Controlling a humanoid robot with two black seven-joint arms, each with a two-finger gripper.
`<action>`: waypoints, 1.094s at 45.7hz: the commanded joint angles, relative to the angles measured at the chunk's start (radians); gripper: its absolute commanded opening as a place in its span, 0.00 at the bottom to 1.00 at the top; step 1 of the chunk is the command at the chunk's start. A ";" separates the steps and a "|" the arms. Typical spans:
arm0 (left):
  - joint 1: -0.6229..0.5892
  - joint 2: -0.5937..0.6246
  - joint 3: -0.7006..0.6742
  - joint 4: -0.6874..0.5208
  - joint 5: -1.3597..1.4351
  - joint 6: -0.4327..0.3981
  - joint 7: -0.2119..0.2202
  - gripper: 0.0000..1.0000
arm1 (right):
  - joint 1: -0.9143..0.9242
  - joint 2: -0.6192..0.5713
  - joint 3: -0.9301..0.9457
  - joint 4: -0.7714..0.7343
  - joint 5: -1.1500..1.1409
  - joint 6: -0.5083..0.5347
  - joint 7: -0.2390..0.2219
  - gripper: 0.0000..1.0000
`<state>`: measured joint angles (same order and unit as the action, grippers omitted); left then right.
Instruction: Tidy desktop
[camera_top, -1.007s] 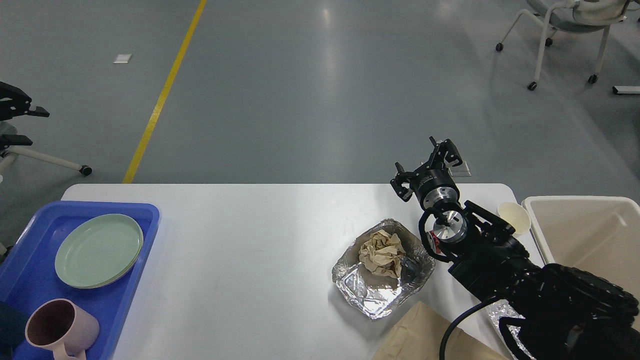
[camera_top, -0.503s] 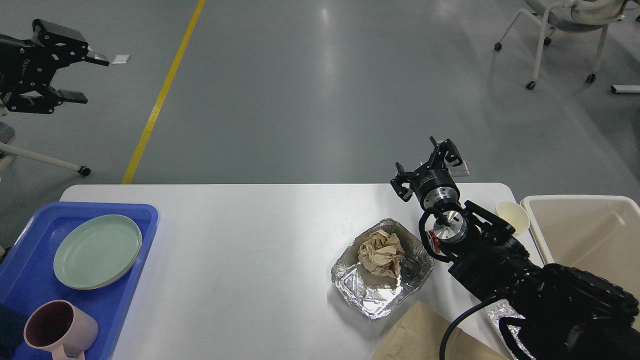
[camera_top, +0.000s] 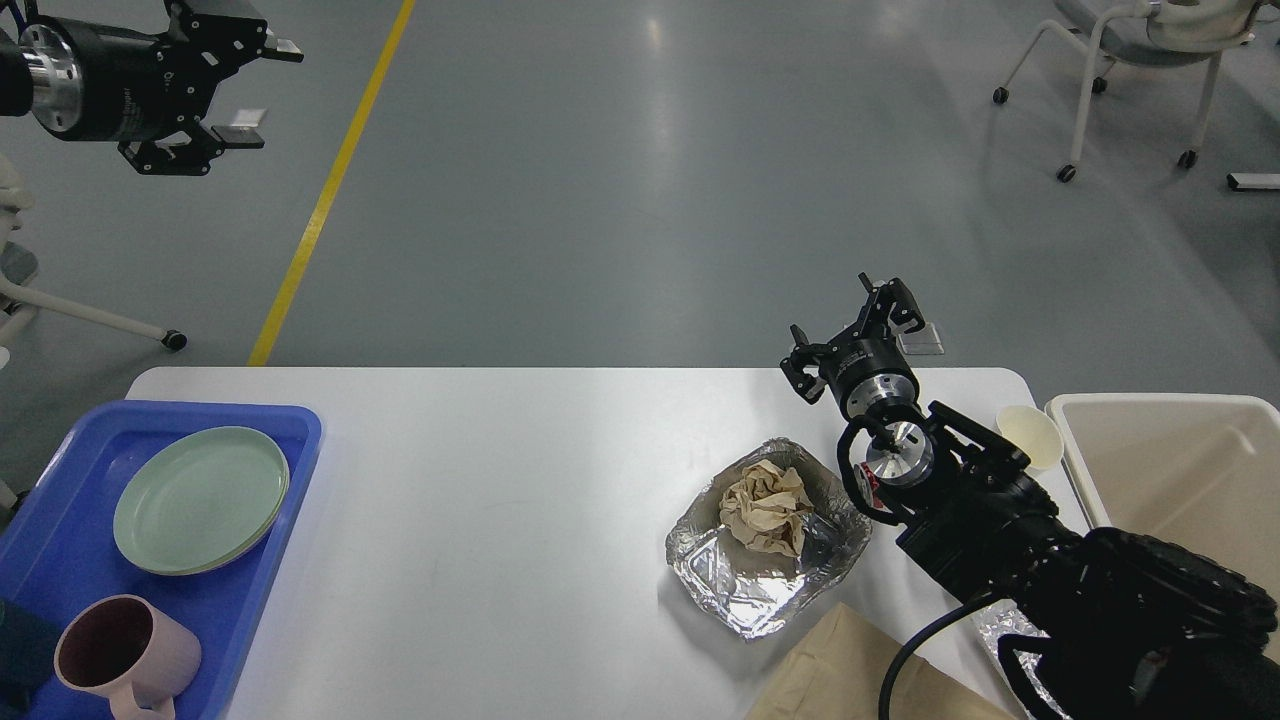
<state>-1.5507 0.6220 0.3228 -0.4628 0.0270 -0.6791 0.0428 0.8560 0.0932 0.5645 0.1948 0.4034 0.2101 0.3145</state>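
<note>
The white desktop (camera_top: 500, 480) fills the lower half of the head view. On its right half sits a crumpled foil tray (camera_top: 740, 590) with a wad of brown paper (camera_top: 765, 505) in it. My right gripper (camera_top: 848, 332) hovers open and empty over the table's far edge, just behind and right of the foil tray. A paper cup (camera_top: 1030, 435) lies on its side to the right of that arm. My left gripper (camera_top: 262, 92) is raised high at the top left, off the table, open and holding nothing.
A blue tray (camera_top: 60, 540) at the left edge holds a green plate (camera_top: 200, 500) and a pink mug (camera_top: 120, 655). A cream bin (camera_top: 1180, 470) stands off the right end. A brown paper bag (camera_top: 850, 670) lies at the front edge, with more foil (camera_top: 1000, 625) beside it.
My left gripper has risen and swung rightward from the far left edge to the top left, staying open. The right arm and the items on the table have not moved.
</note>
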 joint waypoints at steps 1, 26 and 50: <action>0.101 -0.080 -0.161 0.012 -0.024 0.303 0.009 0.96 | 0.000 0.000 0.000 0.000 0.000 0.000 0.000 1.00; 0.336 -0.304 -0.853 0.217 -0.025 0.559 0.012 0.96 | -0.002 -0.001 0.000 0.000 0.000 0.000 0.000 1.00; 0.366 -0.324 -1.012 0.220 -0.035 0.569 0.005 0.96 | 0.000 -0.001 0.000 0.000 0.000 0.000 0.000 1.00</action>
<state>-1.1844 0.3041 -0.6832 -0.2423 -0.0020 -0.1105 0.0452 0.8560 0.0934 0.5645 0.1948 0.4034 0.2101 0.3145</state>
